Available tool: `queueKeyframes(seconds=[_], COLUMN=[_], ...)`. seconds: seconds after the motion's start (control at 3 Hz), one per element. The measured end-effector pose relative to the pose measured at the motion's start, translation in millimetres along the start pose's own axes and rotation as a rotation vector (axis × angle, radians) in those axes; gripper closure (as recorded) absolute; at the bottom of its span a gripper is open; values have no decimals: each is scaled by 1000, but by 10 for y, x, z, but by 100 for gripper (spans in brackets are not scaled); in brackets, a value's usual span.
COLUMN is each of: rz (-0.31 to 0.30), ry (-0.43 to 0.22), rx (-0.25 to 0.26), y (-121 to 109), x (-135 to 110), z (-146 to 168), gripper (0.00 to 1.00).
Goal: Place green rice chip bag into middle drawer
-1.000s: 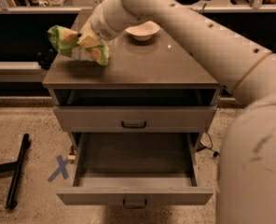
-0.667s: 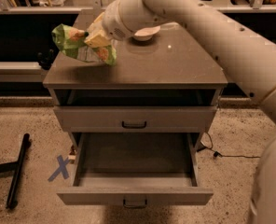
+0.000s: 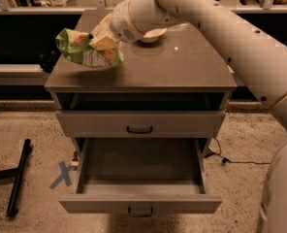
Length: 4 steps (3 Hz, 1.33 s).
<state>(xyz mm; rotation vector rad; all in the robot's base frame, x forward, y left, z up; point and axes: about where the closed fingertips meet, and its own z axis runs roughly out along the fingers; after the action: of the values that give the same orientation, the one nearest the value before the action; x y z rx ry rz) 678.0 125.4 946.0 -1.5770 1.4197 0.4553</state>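
Note:
The green rice chip bag [image 3: 83, 50] is crinkled and hangs in the air over the left part of the grey cabinet top [image 3: 182, 67]. My gripper [image 3: 101, 37] is shut on the bag's upper middle and holds it a little above the top. The middle drawer [image 3: 139, 168] is pulled wide open below and in front, its inside bare, its front with a small dark handle [image 3: 139, 210] nearest the camera. The like grey drawer front [image 3: 139, 123] above it is shut.
A white bowl [image 3: 152, 35] stands at the back of the cabinet top, partly hidden by my arm. A dark open slot [image 3: 139, 101] lies under the top. On the floor are a black pole [image 3: 17, 178], a blue tape X [image 3: 62, 174] and a cable [image 3: 226, 159].
The bag and my gripper have shifted slightly right and toward the front over the cabinet top. The arm has swung up and right. The drawer has stayed open.

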Motion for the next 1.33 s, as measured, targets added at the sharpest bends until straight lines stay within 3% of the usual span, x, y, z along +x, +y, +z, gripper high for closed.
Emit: queueKeyframes(seconds=[0.33, 0.67, 1.0, 1.33], rz=[-22, -44, -14, 51], ry=[-52, -119, -100, 34], rx=[-71, -156, -243, -312], y=[275, 824, 1321, 1705], x=[-109, -215, -88, 259], z=[-59, -198, -184, -40], gripper=[100, 100, 100, 100])
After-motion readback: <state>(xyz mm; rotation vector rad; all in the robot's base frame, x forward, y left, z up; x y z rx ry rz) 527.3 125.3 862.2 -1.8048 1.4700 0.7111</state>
